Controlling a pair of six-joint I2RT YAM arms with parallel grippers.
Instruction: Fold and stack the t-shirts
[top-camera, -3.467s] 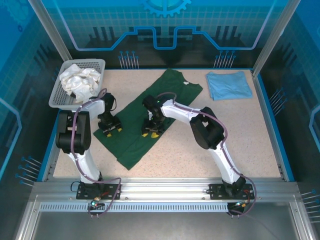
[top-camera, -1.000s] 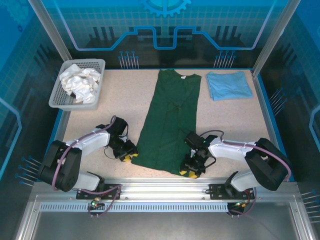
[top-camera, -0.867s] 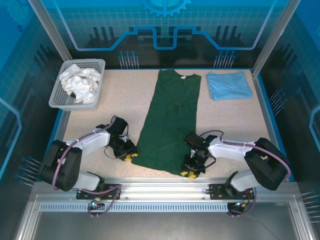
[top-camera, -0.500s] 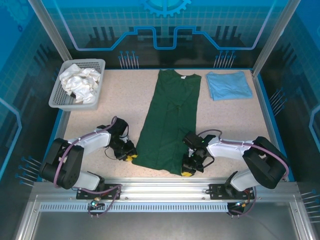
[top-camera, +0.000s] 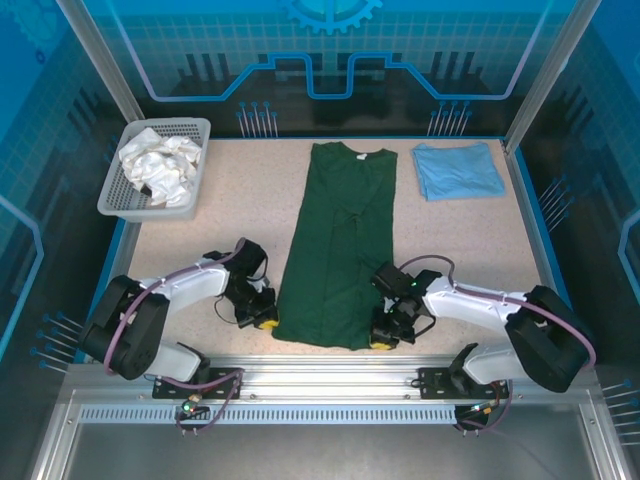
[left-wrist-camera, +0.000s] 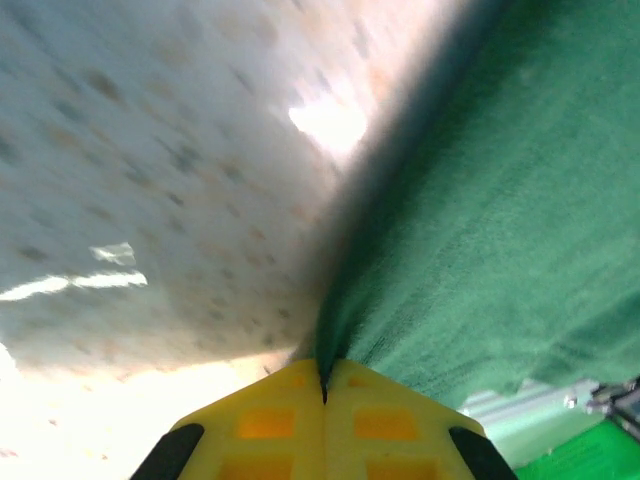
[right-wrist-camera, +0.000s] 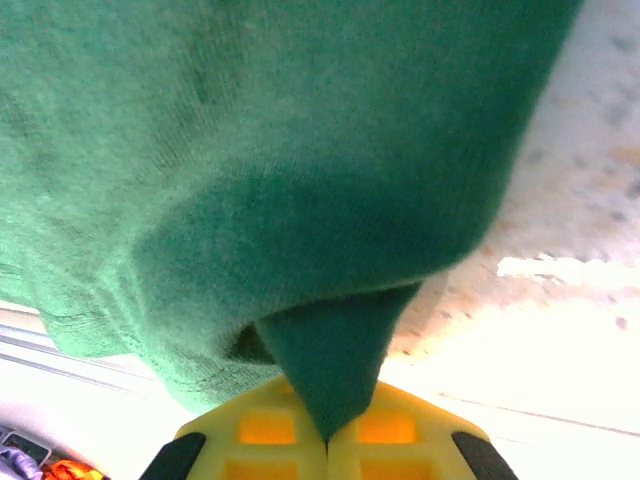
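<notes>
I have the speckled tabletop (top-camera: 250, 210) carrying the dark green t-shirt (top-camera: 340, 240). It lies stretched lengthwise down the middle, with the collar toward the far edge and the hem close to the near edge. The white mesh basket (top-camera: 175, 124) sits at the far left corner with white cloth (top-camera: 160, 160) bundled inside. The light blue t-shirt (top-camera: 457, 170) lies folded at the far right corner, just beside the green collar end. My left gripper (top-camera: 263, 320) is clamped on the hem's left corner and my right gripper (top-camera: 380, 338) on its right corner. On the wrist cameras, the yellow fingers (left-wrist-camera: 270, 420) meet with green cloth pinched between them.
</notes>
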